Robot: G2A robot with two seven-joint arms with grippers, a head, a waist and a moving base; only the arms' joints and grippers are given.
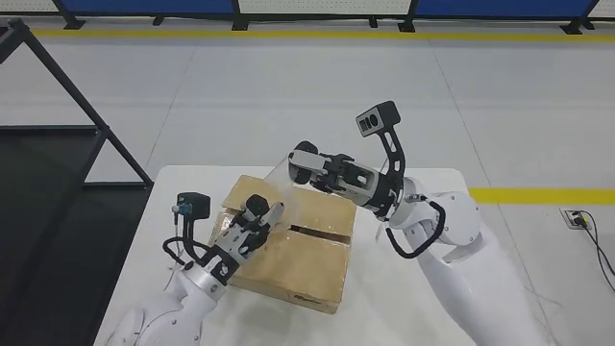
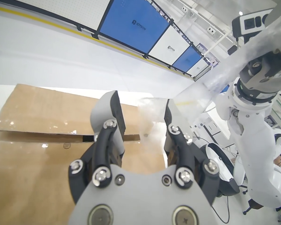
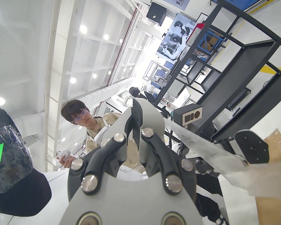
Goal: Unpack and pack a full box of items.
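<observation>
Pinching tape (image 2: 224, 76) taut off the box (image 1: 288, 255) on the table (image 1: 404, 288) with right gripper (image 3: 136, 115), left gripper (image 2: 142, 108) spread over the seam (image 2: 49, 135); could tear it or lift the box by pulling too steeply

light: bright, even | source: ceiling lamps (image 3: 83, 29) (overhead) | glare: box (image 2: 49, 108) top | edges: bowed

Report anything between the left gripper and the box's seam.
A strip of clear tape rises from the box seam, just ahead of the open left gripper, to the right gripper, shut on it. Nothing else visible.
</observation>
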